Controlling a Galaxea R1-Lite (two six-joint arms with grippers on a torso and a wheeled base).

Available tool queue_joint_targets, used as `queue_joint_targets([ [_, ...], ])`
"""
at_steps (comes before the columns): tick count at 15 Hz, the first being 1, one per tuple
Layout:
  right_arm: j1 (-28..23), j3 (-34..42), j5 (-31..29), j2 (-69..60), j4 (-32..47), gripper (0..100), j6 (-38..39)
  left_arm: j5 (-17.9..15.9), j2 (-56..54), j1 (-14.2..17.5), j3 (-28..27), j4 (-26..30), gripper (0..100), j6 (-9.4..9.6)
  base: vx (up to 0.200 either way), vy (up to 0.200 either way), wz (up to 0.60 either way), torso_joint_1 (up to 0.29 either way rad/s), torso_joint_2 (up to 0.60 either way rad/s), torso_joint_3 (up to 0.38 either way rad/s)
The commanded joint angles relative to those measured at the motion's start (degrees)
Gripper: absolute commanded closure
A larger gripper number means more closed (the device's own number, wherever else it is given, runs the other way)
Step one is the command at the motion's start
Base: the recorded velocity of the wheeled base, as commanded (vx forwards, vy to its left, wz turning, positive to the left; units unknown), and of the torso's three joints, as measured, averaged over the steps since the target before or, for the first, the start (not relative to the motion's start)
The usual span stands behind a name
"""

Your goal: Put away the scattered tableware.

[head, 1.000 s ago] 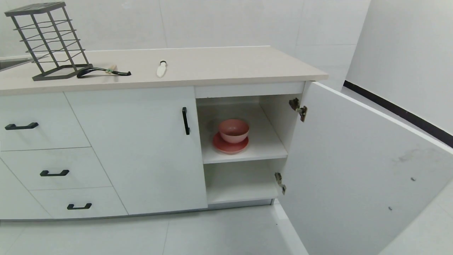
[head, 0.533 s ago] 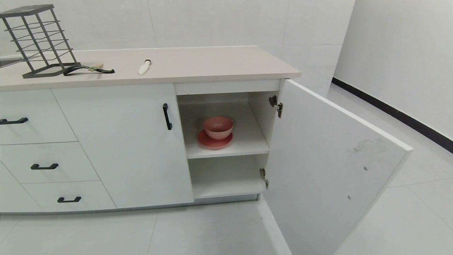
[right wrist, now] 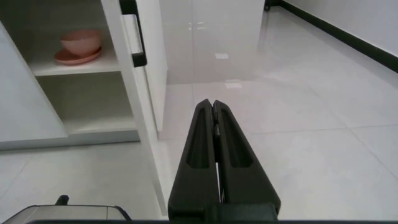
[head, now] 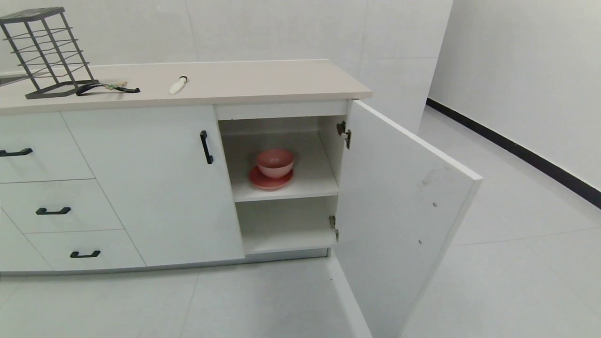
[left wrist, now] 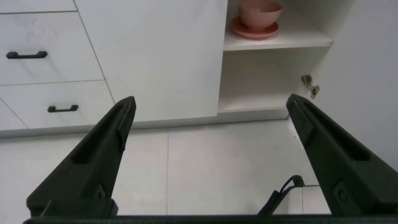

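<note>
Pink bowl (head: 275, 162) on pink plate (head: 270, 184), upper cabinet shelf (head: 312, 183); left jaws apart, right jaws together.

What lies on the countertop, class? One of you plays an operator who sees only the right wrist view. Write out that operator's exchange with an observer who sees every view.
Observer: A dark long-handled utensil lies on the countertop, right beside the base of a wire rack.
Operator: Is anything else up there?
Observer: Yes, a small white utensil with a dark tip. It lies apart from the dark one, on the side nearer the open cabinet.
Operator: Could the left arm pick one up?
Observer: The left pincer is open wide and holds nothing, but it hangs low over the floor in front of the cabinet.
</note>
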Motion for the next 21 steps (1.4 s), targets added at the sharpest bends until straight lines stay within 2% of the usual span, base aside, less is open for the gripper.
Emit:
queue_joint_targets([
  [1, -0.02, 0.00, -0.03, 0.17, 0.02, 100, 0.07, -0.04, 0.08, 0.02, 0.00, -0.01, 0, 0.00, 0.000, -0.200, 0.00, 0.002, 0.00, 0.007],
  [4, -0.02, 0.00, -0.82, 0.08, -1.13, 100, 0.24, -0.04, 0.08, 0.02, 0.00, -0.01, 0, 0.00, 0.000, -0.200, 0.00, -0.001, 0.00, 0.002],
  [6, -0.37, -1.49, 1.11, 1.31, -10.18, 100, 1.47, -0.04, 0.08, 0.02, 0.00, -0.01, 0, 0.00, 0.000, 0.000, 0.00, 0.000, 0.00, 0.000],
  [7, -0.46, -3.25, 3.04, 3.51, -10.35, 100, 1.30, -0.04, 0.08, 0.02, 0.00, -0.01, 0, 0.00, 0.000, 0.000, 0.00, 0.000, 0.00, 0.000],
  [8, -0.28, -8.96, 8.67, 11.51, -9.83, 100, 1.12, -0.04, 0.08, 0.02, 0.00, -0.01, 0, 0.00, 0.000, 0.000, 0.00, 0.000, 0.00, 0.000],
  [10, 1.21, -14.85, 15.35, 25.22, -9.83, 100, -2.57, -0.04, 0.08, 0.02, 0.00, -0.01, 0, 0.00, 0.000, 0.000, 0.00, 0.000, 0.00, 0.000],
  [12, 2.18, -17.58, 17.99, 34.62, -10.09, 100, -5.65, -0.13, 0.08, 0.02, 0.00, -0.01, 0, 0.00, 0.000, 0.000, 0.00, 0.000, 0.00, 0.000],
  [14, 4.82, -18.72, 18.86, 46.31, -15.10, 100, -6.61, -0.13, 0.08, 0.02, 0.00, -0.01, 0, 0.00, 0.000, 0.000, 0.00, 0.000, 0.00, 0.000],
  [15, 6.22, -18.19, 18.86, 51.76, -20.29, 100, -6.70, -0.39, 0.08, 0.02, 0.00, -0.10, 0, 0.00, 0.000, 0.000, 0.00, 0.000, 0.00, 0.000],
  [19, 6.75, -18.11, 18.95, 67.14, -35.93, 100, -6.88, -0.31, -0.01, 0.02, 0.00, -0.10, 0, -0.18, 0.000, 0.000, 0.00, 0.000, 0.00, 0.000],
  [21, 6.75, -17.75, 19.04, 71.98, -40.41, 100, -7.67, -0.31, -0.01, 0.11, 0.00, -0.01, 0, -0.18, 0.000, 0.000, 0.00, 0.000, 0.00, 0.000],
])
